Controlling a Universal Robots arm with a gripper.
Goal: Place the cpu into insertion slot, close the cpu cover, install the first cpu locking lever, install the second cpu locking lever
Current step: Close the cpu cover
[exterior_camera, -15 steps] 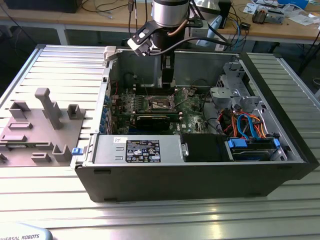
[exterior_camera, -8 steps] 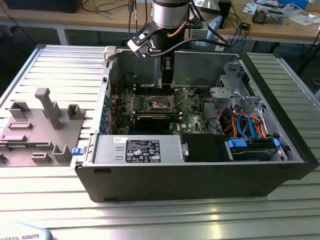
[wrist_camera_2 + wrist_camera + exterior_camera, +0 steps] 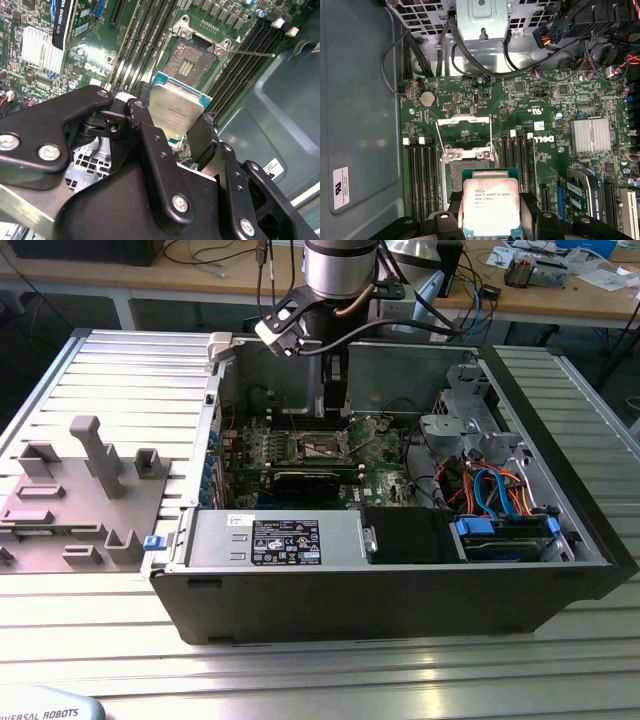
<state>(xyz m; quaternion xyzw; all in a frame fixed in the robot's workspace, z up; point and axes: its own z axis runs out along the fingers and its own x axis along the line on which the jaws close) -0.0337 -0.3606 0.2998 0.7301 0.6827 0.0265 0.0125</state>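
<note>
Clamps one cpu in one gripper, at twelve o'clock from one uncovered insertion slot in the exterior view.

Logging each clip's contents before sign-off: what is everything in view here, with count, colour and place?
computer case: one, black, open on the slotted metal table.
circuit board: one, green, inside the case.
insertion slot: one, dark centre, metal rim, empty, on the board.
cpu cover: one, silvery, open, beside the slot.
memory slots: two banks, black, flanking the slot.
heatsink: one, silver, on the board.
fixture tray: one, grey, exterior view's left of the case.
cpu: one, silver-grey, held above the board near the slot.
gripper: one, black, shut on the cpu.
arm: one, silver, above the case.
</note>
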